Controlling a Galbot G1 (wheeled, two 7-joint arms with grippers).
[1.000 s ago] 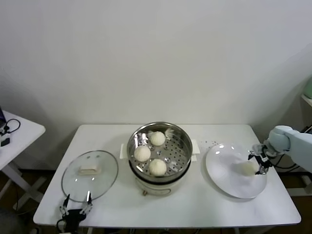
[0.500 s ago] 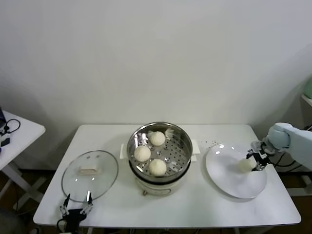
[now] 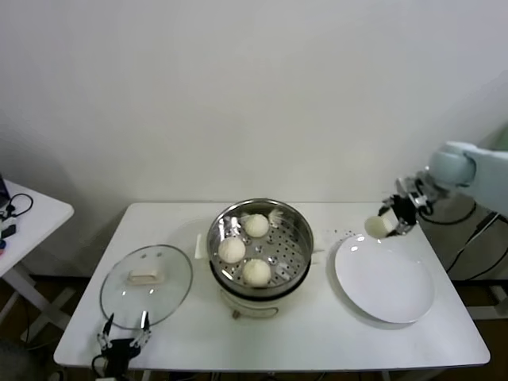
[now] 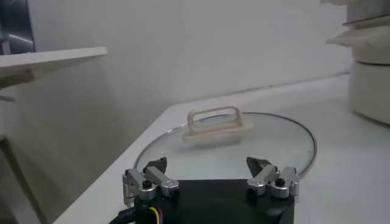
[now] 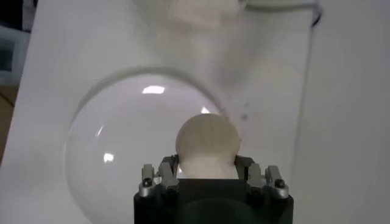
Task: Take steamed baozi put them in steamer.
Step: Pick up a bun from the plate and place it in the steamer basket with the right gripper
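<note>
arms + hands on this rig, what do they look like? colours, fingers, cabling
Right arm: smooth pale grey-white shell with a rounded joint. Right hand: black body, short silver metal fingers with dark tips and visible screws. Left hand: same black block with silver fingers; red, yellow and blue wires exit its base.

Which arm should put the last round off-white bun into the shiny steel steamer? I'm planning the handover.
The right. Its tool already grips the fourth round off-white bun above the flat white plate, near the shiny steel steamer. The left tool is parked open by the glass lid.
</note>
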